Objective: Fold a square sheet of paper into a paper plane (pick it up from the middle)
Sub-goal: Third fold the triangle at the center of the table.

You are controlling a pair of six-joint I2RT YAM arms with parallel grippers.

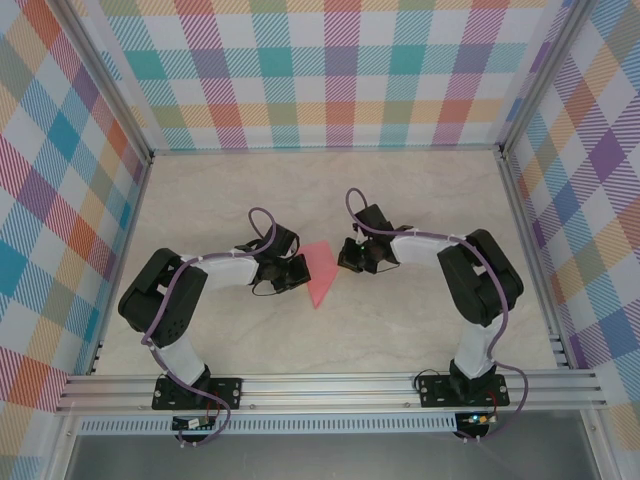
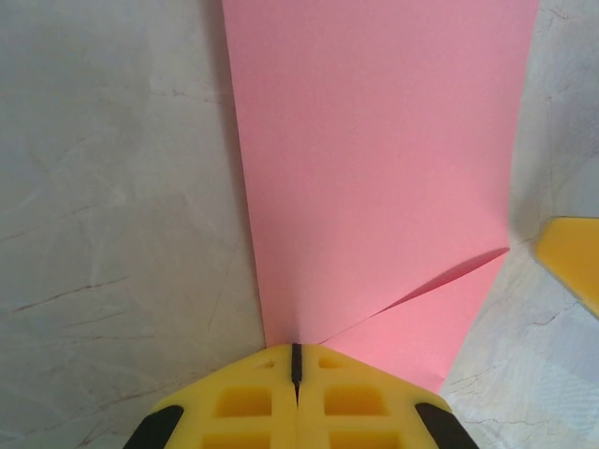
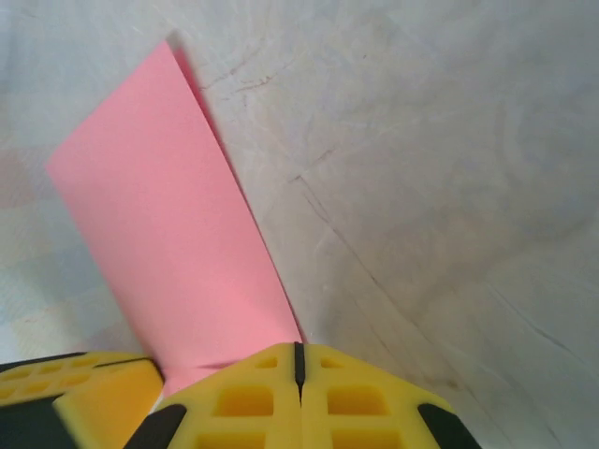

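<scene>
Overhead view of a pale marbled table (image 1: 430, 200) with two robot arms reaching inward from the near edge. Between them, mid-table, lies the square sheet of paper (image 1: 320, 275), salmon pink and already partly folded. It is not yet a plane.

From above we see its long axis running from 12 o'clock to 6 o'clock, broad at the far end and narrowing to a point at the near end. The left gripper (image 1: 296, 272) meets the paper's 9 o'clock edge. The right gripper (image 1: 350, 258) is just beside its 2 o'clock edge. Only the left touches the paper, so the left arm is nearer than the other.

In the left wrist view, the left gripper (image 2: 296, 360) has its yellow fingers clenched, with only a thin dark seam between them. The paper (image 2: 374, 168) stretches away toward 12 o'clock, and one folded flap slants off toward 2 o'clock. A yellow finger of the right gripper (image 2: 573, 257) sits at 3 o'clock, just beside the paper.

In the right wrist view, the right gripper (image 3: 298, 355) is likewise clenched. The paper (image 3: 168, 234) runs from near its tips toward 11 o'clock, and the left gripper (image 3: 84, 393) sits at 8 o'clock.

We judge that only the left tips rest on the paper. We cannot tell whether they nip an edge. The next fold will likely turn on that 12-to-6 axis.
</scene>
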